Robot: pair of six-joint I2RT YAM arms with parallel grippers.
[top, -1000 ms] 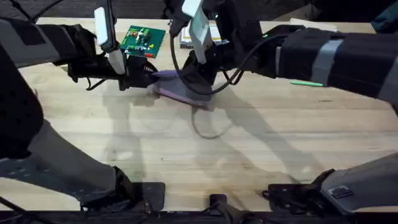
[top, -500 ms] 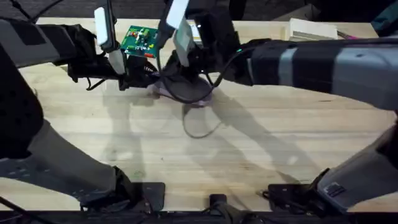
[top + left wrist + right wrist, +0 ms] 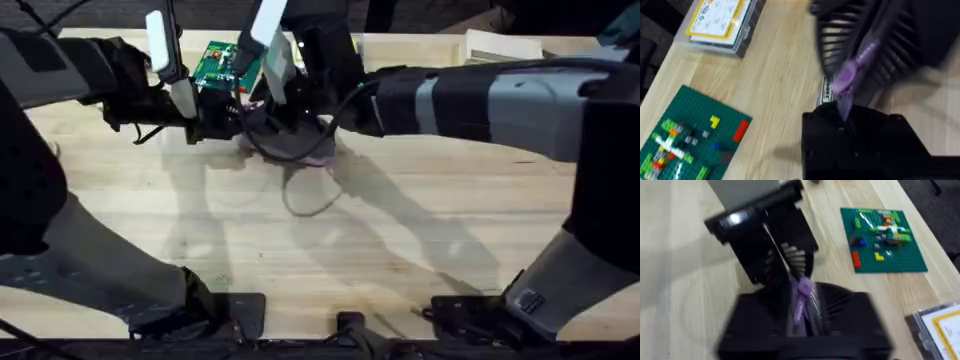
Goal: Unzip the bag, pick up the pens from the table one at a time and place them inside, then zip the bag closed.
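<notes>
Wooden table (image 3: 400, 240): left end effector gripping bag (image 3: 318, 157), right one partly open.

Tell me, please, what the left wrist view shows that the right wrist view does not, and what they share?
Left wrist alone: a small printed label on the bag beside the left tool, and the clear plastic box almost whole. Right wrist alone: the green brick baseplate complete, with only a corner of that box. Both share the lavender bag between two black tools, the baseplate, and the wooden table.
</notes>
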